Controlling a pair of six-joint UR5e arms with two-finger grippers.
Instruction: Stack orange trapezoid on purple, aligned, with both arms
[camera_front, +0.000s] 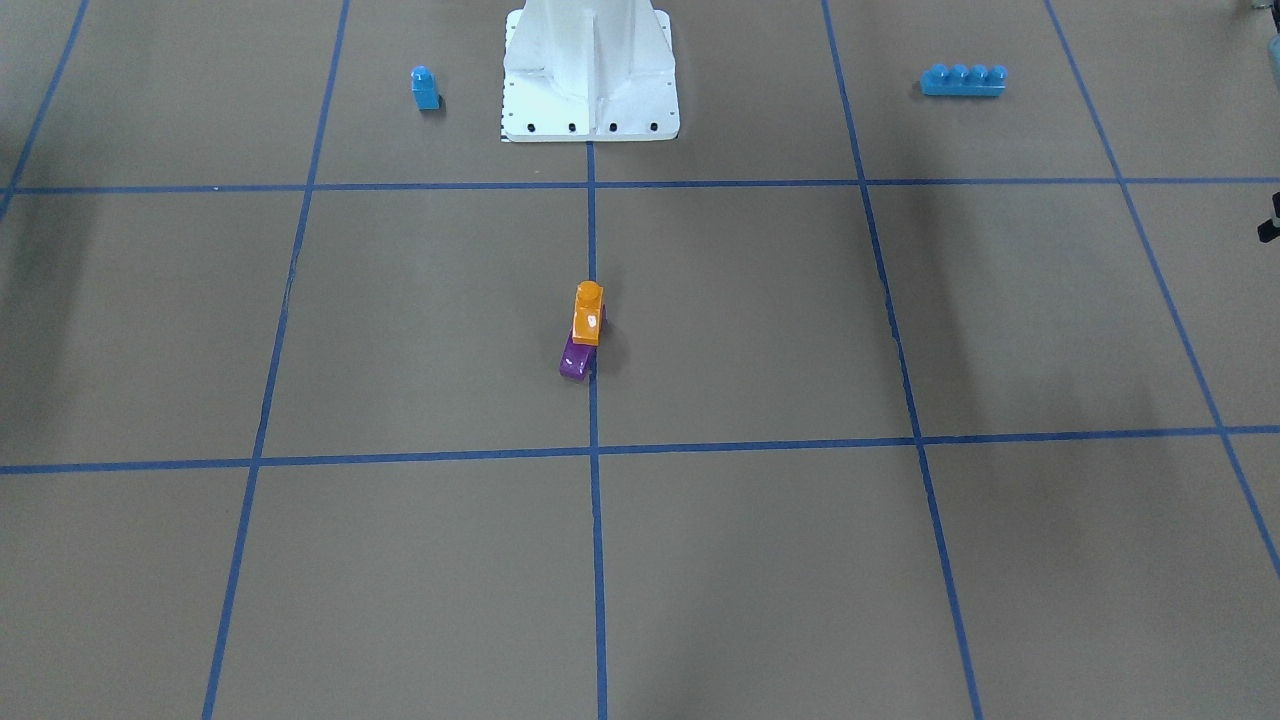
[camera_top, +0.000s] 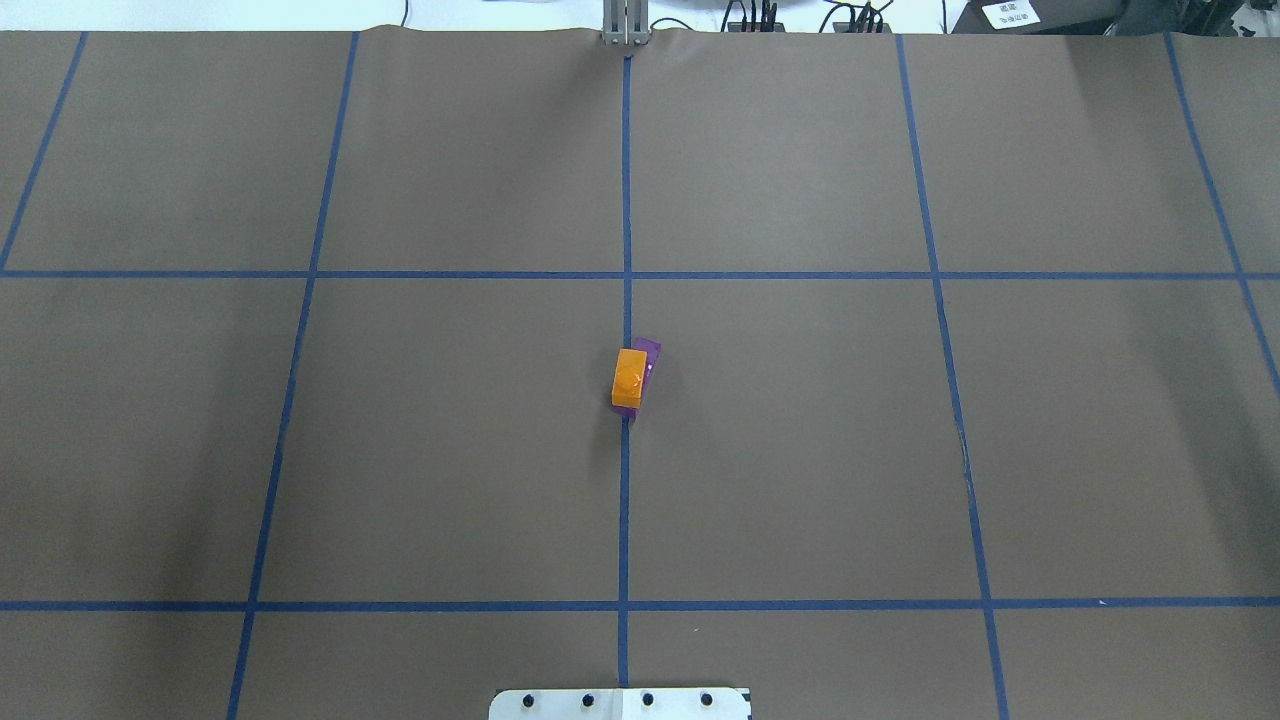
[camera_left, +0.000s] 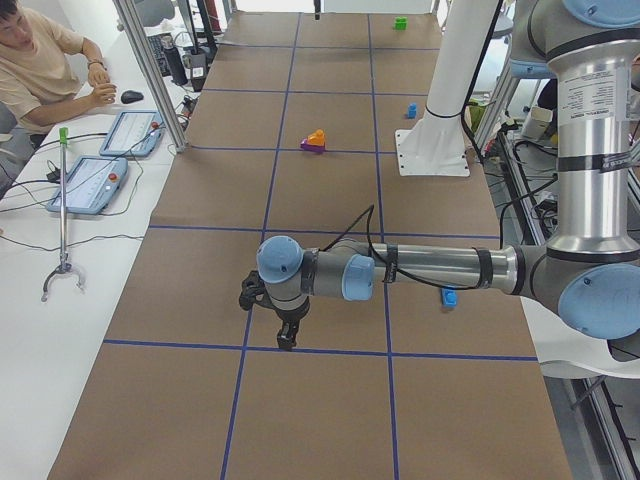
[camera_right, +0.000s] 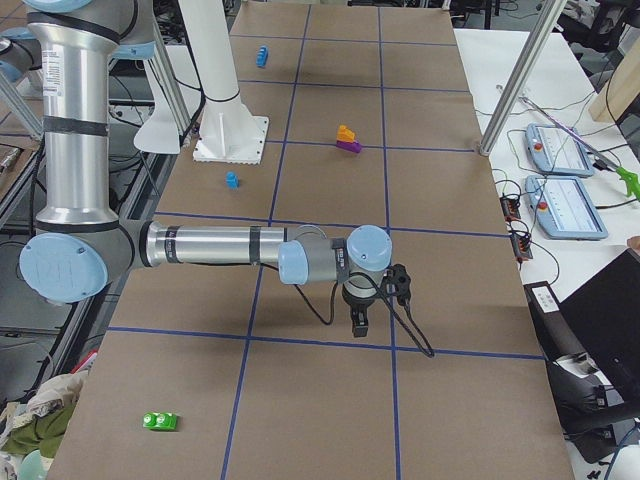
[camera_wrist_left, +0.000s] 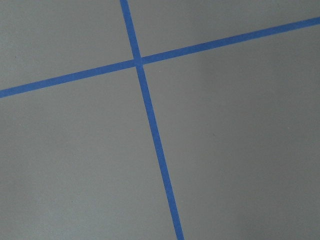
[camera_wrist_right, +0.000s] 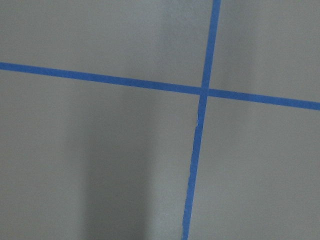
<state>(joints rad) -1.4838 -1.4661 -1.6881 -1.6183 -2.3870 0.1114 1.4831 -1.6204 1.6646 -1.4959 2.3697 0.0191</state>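
Observation:
The orange trapezoid (camera_front: 588, 315) sits on top of the purple block (camera_front: 575, 362) at the table's centre, on the middle tape line. In the overhead view the orange block (camera_top: 629, 377) covers most of the purple block (camera_top: 651, 350), which sticks out on the far right side. Both arms are away from the stack. The left gripper (camera_left: 287, 338) hangs over the table toward its left end. The right gripper (camera_right: 359, 323) hangs toward the right end. They show only in the side views, and both are open. Both wrist views show only tape lines.
A small blue single-stud block (camera_front: 425, 88) and a long blue four-stud brick (camera_front: 963, 79) lie either side of the white robot base (camera_front: 590, 70). A green block (camera_right: 158, 421) lies near the table's right end. An operator (camera_left: 40, 60) sits beside the table.

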